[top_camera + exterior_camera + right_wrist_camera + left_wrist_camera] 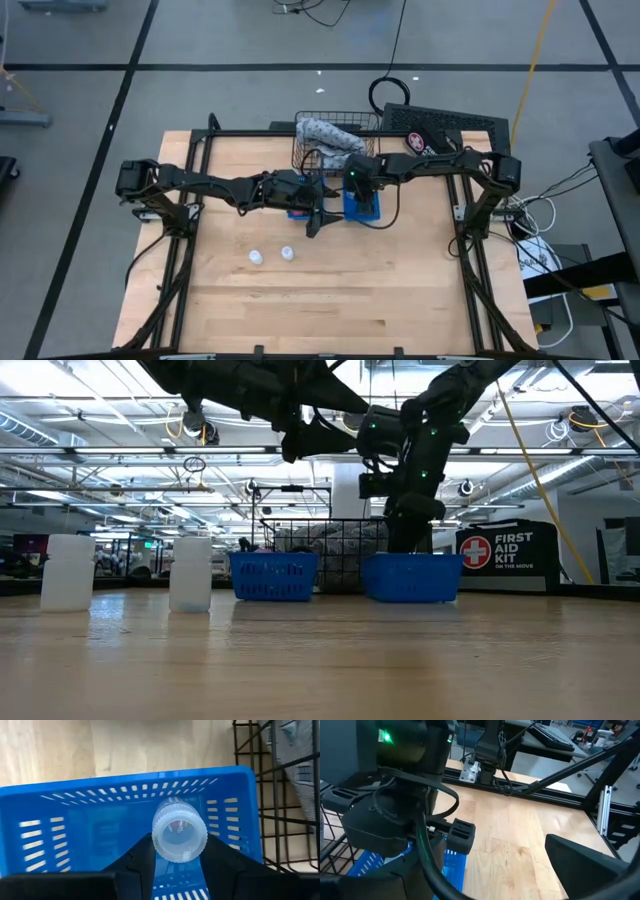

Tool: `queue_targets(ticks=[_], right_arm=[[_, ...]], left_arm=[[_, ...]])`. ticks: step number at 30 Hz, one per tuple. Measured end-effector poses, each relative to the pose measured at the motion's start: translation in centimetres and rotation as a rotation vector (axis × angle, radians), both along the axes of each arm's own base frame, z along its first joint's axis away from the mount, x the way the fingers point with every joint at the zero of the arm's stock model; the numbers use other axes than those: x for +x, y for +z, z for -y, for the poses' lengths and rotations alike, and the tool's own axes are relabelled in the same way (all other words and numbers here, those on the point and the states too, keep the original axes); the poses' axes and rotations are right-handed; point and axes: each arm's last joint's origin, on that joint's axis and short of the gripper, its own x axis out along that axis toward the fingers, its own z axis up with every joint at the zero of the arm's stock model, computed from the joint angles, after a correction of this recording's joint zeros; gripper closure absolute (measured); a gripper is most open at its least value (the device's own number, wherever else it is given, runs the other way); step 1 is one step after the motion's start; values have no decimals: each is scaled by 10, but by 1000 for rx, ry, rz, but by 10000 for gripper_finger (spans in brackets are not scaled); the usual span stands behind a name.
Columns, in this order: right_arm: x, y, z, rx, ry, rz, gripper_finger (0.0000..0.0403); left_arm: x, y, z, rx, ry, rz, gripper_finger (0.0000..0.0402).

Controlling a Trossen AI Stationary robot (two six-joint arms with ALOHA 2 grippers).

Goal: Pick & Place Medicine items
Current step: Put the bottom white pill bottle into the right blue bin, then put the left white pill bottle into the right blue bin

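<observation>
Bottle (179,836) upright, cap toward wrist camera | right gripper (177,862) clamps it above blue basket (75,800) | left gripper (318,222) open

A big industrial lab hall: exposed ceiling trusses (120,455), taped concrete floor (80,100), loose cables (395,40).

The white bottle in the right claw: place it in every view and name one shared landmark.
High view: hidden under the right claw.
Low view: hidden behind the blue basket wall.
Left wrist view: not visible.
Right wrist view: centre, white bottle pinched between the fingers above the basket.
Shared landmark: the blue basket.
</observation>
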Motion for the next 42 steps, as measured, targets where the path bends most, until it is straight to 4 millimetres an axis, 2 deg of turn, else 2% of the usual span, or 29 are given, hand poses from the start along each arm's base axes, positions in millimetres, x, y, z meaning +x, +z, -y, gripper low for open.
queue_targets(ticks=[8, 13, 16, 23, 27, 34, 38, 42], right_arm=[[1, -1, 2, -60, -12, -13, 282], [0, -1, 1, -68, 6, -23, 198], [1, -1, -2, -68, 9, -15, 164], [4, 6, -11, -86, 32, 20, 156], [1, 18, -16, -129, 30, 44, 164], [-19, 53, -21, -203, -29, 84, 167], [-34, 75, -25, -170, -112, 144, 169], [-53, 94, -34, -120, -159, 214, 170]], left_arm=[[0, 0, 0, -5, 1, 0, 50], [0, 0, 0, -6, -1, 0, 50], [0, 0, 0, -6, -1, 0, 50], [0, 0, 0, -7, -2, -1, 50], [-1, -2, 0, -5, -2, -20, 50], [-3, -6, -1, -7, 20, -74, 50], [-21, 5, -2, -19, 28, -160, 50], [-45, 14, 11, -41, 51, -292, 50]])
